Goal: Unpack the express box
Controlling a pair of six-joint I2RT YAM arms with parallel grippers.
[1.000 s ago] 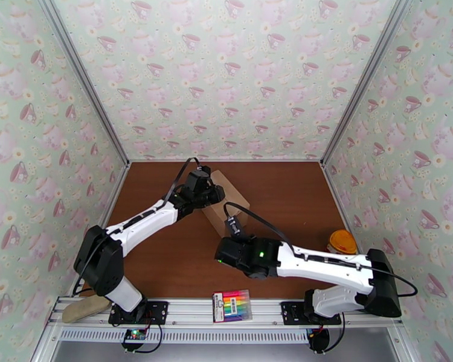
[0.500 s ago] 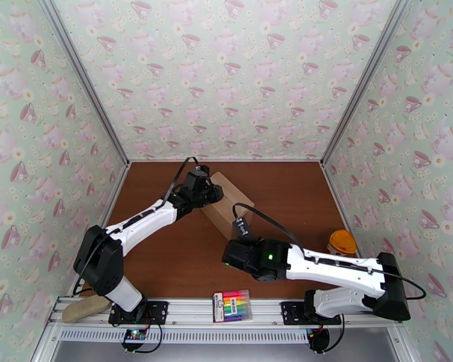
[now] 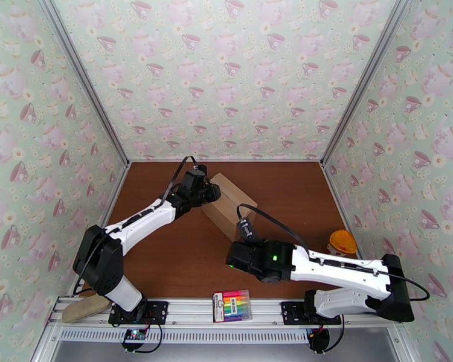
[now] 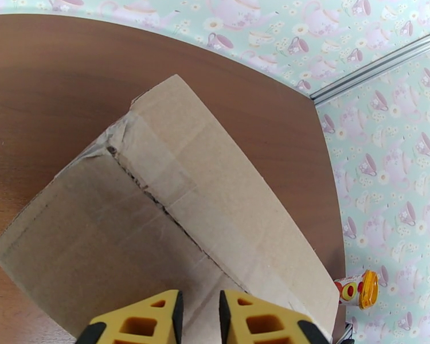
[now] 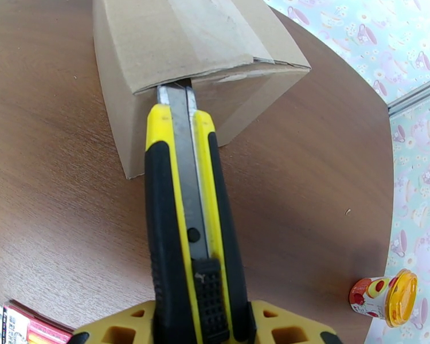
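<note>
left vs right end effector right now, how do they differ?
The right end effector grips a yellow-black utility knife; the left end effector holds nothing, fingers nearly closed. The right faces one end of the express box, blade tip at the flap edge; the left is over its taped top. Both have yellow fingers.

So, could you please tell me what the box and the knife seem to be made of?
The express box looks like matte corrugated cardboard: tan, with ragged fibrous edges and glossy tape on its seam. The knife seems yellow hard plastic with black, possibly rubbery grips and a grey metal blade strip.
</note>
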